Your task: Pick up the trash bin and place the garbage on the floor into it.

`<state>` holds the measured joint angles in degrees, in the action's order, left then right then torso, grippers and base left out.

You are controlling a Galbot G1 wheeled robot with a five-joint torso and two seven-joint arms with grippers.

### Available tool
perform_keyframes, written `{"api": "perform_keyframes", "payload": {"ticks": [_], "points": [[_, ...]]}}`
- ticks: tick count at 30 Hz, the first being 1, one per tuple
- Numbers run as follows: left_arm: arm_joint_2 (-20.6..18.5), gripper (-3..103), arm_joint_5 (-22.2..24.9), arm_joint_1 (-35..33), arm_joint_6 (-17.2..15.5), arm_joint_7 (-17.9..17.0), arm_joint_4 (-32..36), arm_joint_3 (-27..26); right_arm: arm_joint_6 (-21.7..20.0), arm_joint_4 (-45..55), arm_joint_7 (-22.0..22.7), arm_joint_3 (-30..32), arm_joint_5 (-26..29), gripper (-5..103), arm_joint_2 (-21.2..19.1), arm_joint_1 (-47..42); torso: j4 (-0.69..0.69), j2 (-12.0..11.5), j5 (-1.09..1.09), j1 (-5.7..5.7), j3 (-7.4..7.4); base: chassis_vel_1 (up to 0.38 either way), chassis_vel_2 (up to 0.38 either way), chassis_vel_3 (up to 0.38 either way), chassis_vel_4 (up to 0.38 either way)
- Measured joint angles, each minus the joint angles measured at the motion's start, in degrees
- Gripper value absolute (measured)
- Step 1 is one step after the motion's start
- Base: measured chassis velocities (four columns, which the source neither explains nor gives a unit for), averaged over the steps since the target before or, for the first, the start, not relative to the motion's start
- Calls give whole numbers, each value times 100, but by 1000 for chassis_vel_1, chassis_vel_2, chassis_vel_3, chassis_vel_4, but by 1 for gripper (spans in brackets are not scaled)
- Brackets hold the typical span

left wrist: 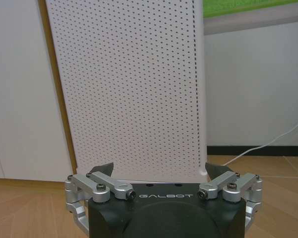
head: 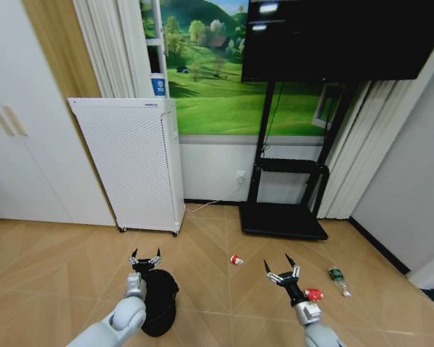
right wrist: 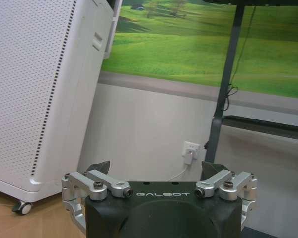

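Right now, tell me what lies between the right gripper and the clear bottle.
In the head view, a red-and-white litter piece lies on the wooden floor, between the right gripper and the clear bottle.

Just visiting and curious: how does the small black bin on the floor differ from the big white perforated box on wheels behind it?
The trash bin is black, low and rounded; the white perforated appliance is white, tall and flat-sided. The trash bin sits close to the robot, just beside its left end effector; the appliance stands farther back against the wall. The appliance rides on small casters; none can be seen on the trash bin. Both rest on the wooden floor.
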<state>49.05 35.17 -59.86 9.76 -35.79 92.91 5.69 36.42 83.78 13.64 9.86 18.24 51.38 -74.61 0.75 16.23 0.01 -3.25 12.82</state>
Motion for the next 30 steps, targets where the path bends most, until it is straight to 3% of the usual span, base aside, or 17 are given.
{"api": "perform_keyframes", "payload": {"ticks": [5,18,24,30], "points": [[58,100,-140,54,115,91,-155,34,82,-149,-44,14,-43,100,28,29,5,-59,-1,18,-40,14,9,12,13],[82,100,-37,132,-67,-127,-89,169,103,-214,-46,-52,58,100,-3,118,6,-229,-1,76,-151,0,0,0,0],[-224,100,198,-65,-307,-428,537,59,120,-214,-46,-26,2,100,-6,55,6,-386,0,123,-263,0,0,0,0],[-367,100,164,-248,-181,-441,637,-94,120,-158,7,20,-63,100,11,3,5,-491,-1,146,-344,0,0,0,0]]}}
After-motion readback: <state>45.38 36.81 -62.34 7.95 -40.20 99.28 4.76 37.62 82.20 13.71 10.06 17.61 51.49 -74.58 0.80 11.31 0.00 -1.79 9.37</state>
